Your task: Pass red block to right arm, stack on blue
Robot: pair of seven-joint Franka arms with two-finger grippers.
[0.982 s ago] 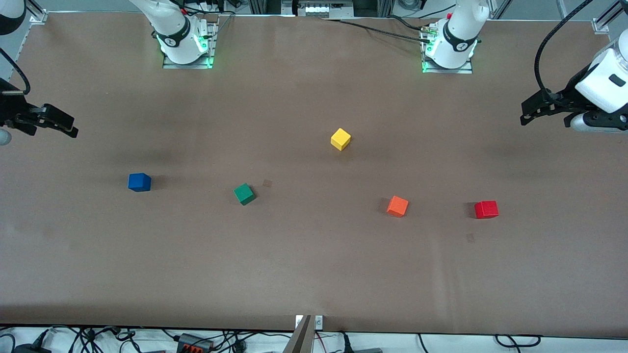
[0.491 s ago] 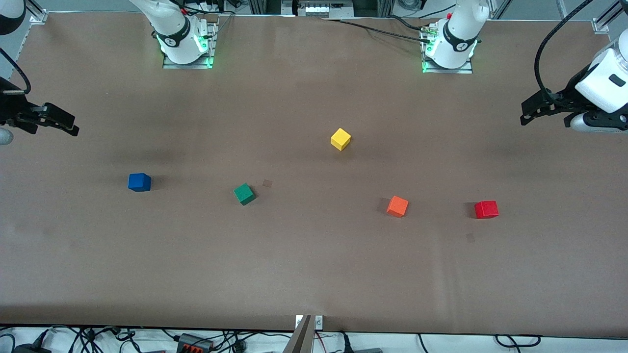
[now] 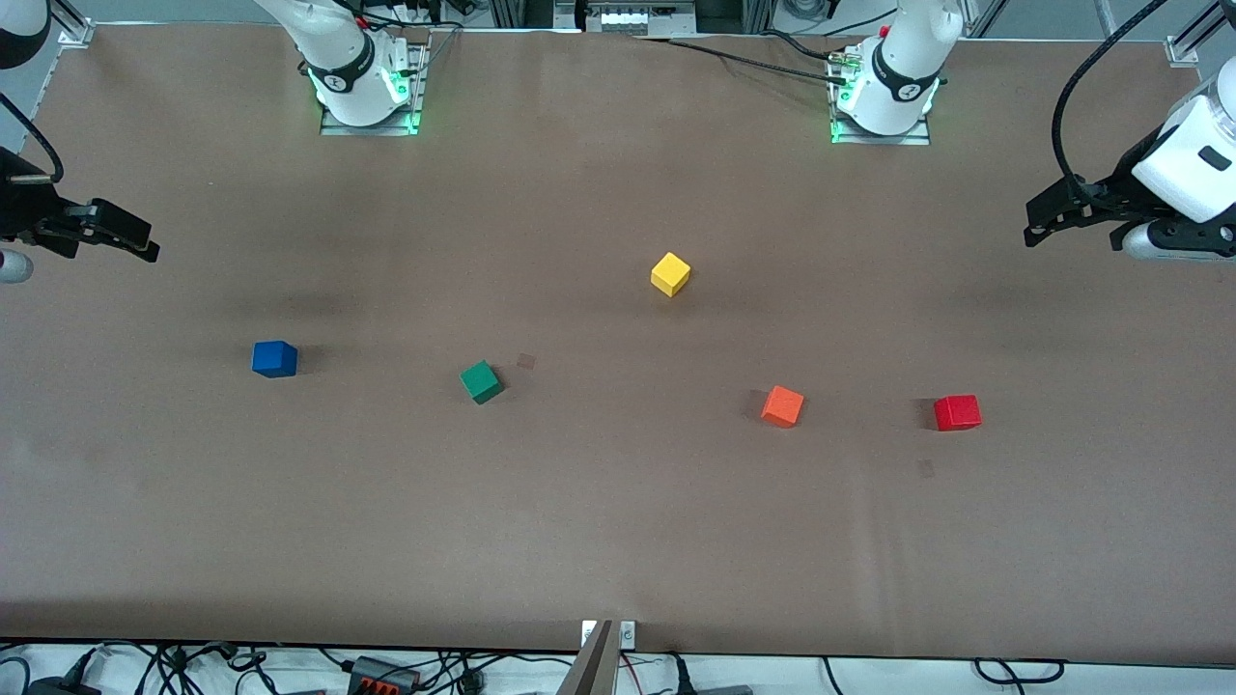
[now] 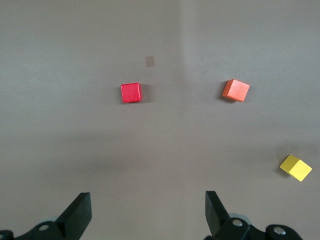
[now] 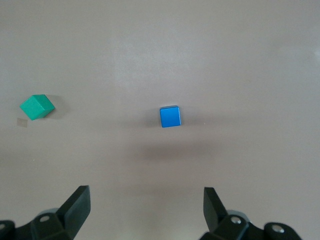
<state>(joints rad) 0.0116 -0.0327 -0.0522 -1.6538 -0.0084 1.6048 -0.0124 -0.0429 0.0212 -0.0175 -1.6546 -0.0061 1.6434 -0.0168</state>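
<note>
Right hand (image 3: pixel 145 247) shifted; brown table (image 3: pixel 618 541).

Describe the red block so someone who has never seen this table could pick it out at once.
Start at the left arm's end of the brown table, where five small cubes lie scattered. The red block is the cube closest to that end, beside the orange cube. Its bright pure red sets it apart from its orange neighbour, and nothing rests on it or touches it.

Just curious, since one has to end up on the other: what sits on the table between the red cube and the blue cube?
In the front view, the orange cube and green cube lie between the red cube and blue cube.
</note>
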